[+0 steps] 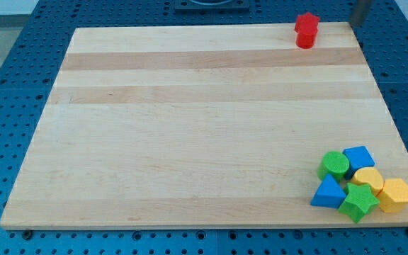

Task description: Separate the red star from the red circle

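Observation:
The red star point(307, 22) sits at the top edge of the wooden board point(190, 127), toward the view's right. The red circle point(304, 40) lies just below it, and the two touch. My tip point(355, 23) is at the view's top right, by the board's corner. It is well to the right of both red blocks and apart from them. Only the rod's lower part shows.
A cluster of blocks sits at the board's bottom right corner: a green circle point(335, 165), a blue block point(359, 157), a yellow block point(367, 178), a yellow hexagon point(395, 194), a blue triangle point(329, 193) and a green star point(359, 202). A blue perforated table surrounds the board.

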`<state>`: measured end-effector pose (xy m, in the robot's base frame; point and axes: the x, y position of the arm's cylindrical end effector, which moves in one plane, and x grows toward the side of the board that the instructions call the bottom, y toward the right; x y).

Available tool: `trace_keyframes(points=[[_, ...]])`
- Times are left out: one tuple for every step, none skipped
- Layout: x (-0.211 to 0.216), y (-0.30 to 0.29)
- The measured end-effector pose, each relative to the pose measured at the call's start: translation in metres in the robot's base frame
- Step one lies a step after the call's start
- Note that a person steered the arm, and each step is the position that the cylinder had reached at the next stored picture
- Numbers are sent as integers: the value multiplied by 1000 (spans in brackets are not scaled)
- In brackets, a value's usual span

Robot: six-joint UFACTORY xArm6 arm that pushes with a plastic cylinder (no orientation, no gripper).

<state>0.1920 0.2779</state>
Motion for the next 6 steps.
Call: trace_keyframes(points=[[0, -61], [0, -81], [1, -102], [19, -129], [54, -141], [98, -146]])
